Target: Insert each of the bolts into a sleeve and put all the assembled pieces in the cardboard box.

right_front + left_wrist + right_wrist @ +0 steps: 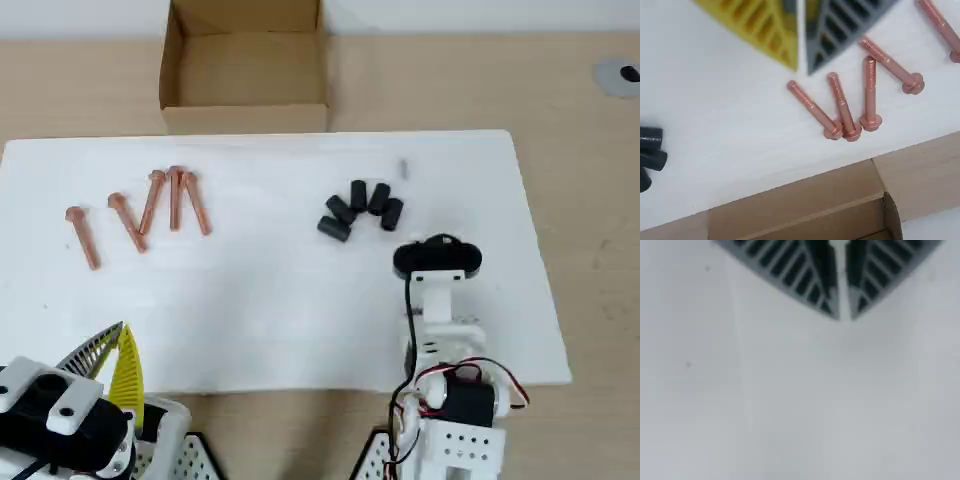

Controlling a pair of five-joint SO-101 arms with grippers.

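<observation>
Five copper bolts (pixel 176 200) (pixel 842 107) lie loose on the left part of the white sheet (pixel 270 300); three sit fanned close together with heads toward the box, two more lie apart further left; none is in a sleeve. Five black sleeves (pixel 358 195) (pixel 650 139) are bunched in a small arc near sheet centre, well apart from the bolts, all lying on their sides. Box (pixel 245 118) stands open on the wood table (pixel 580 200) just past the far edge of the sheet, nothing visible inside.

Left gripper (pixel 120 328) (pixel 801 67), one yellow finger and one grey, hangs over the near left part of the sheet; fingers narrow, only a sliver between the tips, holding nothing; tips point toward the bolts but are clear of them. Right gripper (pixel 842 315) is over bare white sheet; dark fingers nearly together, thin gap, nothing in them. Right arm (pixel 440 300) stands at the near edge, its black camera head just short of the sleeves; left arm (pixel 60 410) is at the near left corner.
</observation>
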